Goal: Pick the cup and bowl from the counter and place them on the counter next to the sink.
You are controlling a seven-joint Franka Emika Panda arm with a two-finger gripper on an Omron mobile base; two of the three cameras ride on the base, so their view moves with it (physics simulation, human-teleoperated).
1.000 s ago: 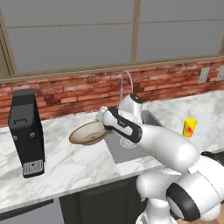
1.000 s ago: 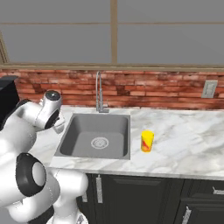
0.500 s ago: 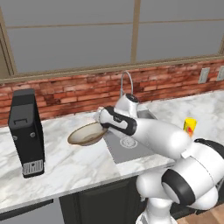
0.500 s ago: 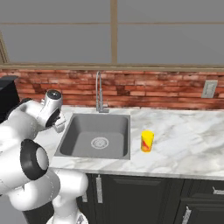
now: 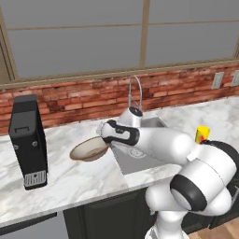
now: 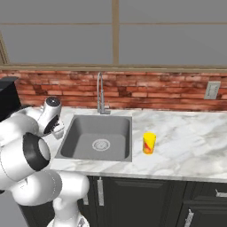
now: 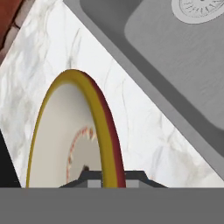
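Now gripper [image 5: 108,142] pinching shallow round speckled bowl [image 5: 88,149] by its rim, over veined marble counter [image 5: 70,179], beside steel sink [image 7: 175,65].

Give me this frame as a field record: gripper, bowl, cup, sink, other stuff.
gripper: shut on the bowl's rim, left of the sink
bowl: held by its right edge, tilted, over the counter left of the sink; contact with the counter not clear
cup: upright on the counter right of the sink, untouched
sink: nothing in the basin, faucet at the back
other: black appliance standing on the counter far left
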